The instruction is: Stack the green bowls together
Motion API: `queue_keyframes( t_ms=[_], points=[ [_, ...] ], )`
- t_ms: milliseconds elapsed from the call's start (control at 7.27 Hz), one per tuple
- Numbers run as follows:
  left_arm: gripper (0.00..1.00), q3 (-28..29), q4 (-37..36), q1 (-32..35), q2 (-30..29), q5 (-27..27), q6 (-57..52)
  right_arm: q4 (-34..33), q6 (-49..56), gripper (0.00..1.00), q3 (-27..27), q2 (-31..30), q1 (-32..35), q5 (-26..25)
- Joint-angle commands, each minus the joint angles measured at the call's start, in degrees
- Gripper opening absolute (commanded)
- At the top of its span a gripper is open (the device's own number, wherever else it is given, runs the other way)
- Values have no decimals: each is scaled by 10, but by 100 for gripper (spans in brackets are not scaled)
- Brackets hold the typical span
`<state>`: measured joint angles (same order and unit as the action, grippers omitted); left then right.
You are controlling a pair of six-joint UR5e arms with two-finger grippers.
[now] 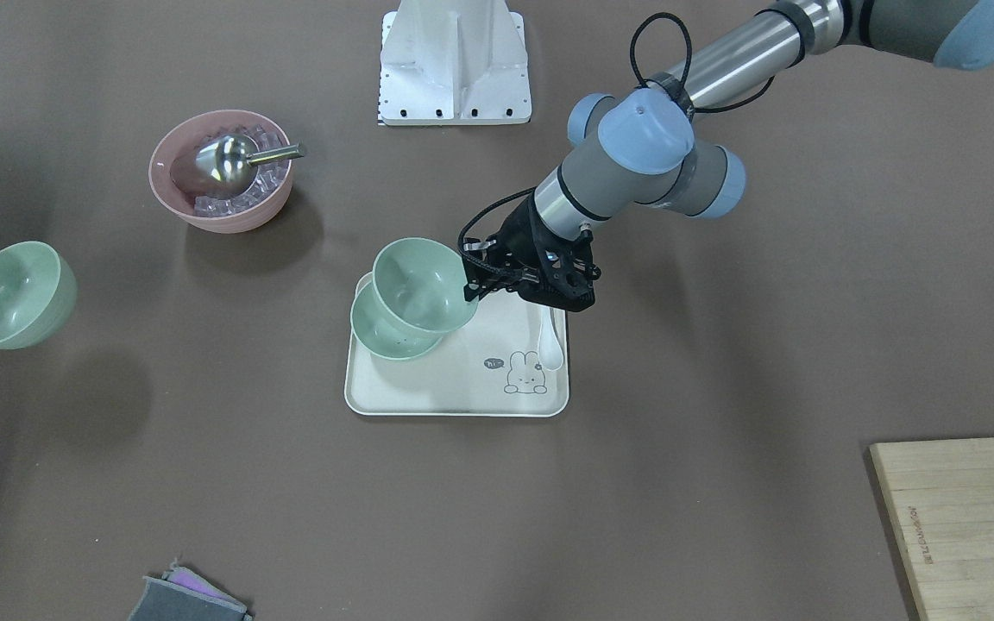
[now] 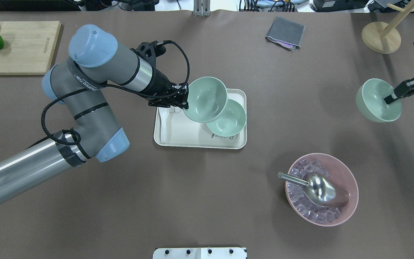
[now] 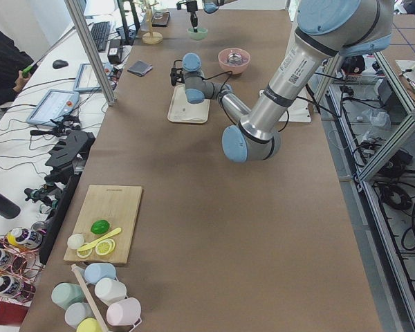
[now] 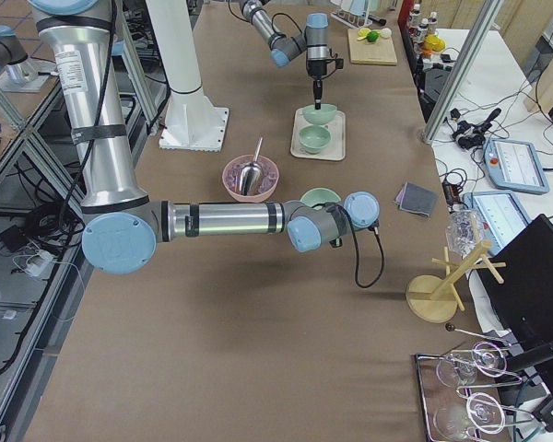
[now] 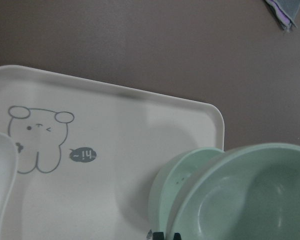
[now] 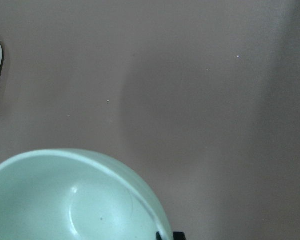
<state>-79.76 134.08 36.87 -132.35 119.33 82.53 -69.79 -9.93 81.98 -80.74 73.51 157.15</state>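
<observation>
Left pincer [image 2: 186, 105] gripping tilted green bowl [image 2: 207, 98] over second bowl [image 2: 229, 121] on tray [image 2: 178, 133], right pincer [image 2: 390, 100] holding third bowl [image 2: 374, 99] well off tray.

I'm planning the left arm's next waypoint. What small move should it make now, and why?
Probably shift the left gripper sideways so its held bowl centres over the tray bowl. The held bowl hangs above and off-centre, overlapping only part of the tray bowl. The right gripper holds the third bowl aside.

The green bowls [image 1: 419, 285] are plain pale mint. The tray [image 1: 428, 388] is cream (grey-outlined bunny print); the table [image 1: 678, 474] is brown.
</observation>
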Motion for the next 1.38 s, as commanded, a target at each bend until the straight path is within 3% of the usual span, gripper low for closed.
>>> queue_keyframes(
  t_ms=[0, 412, 550, 688, 825, 1238],
  points=[
    [0, 21, 7, -28, -19, -32, 14, 0, 0, 0, -1, 2, 1, 1],
    [0, 29, 5, -29, -19, -39, 13, 0, 0, 0, -1, 3, 1, 1],
    [7, 33, 4, -29, -22, -40, 14, 0, 0, 0, -1, 6, 1, 1],
    [96, 49, 5, -33, -30, -54, 10, 0, -1, 0, 0, 7, 1, 1],
    [98, 50, 6, -41, -30, -80, 11, 0, -1, 0, 0, 9, 1, 1],
    [98, 38, 5, -26, -27, -75, 10, 0, -33, 0, 0, 30, 1, 15]
  ],
)
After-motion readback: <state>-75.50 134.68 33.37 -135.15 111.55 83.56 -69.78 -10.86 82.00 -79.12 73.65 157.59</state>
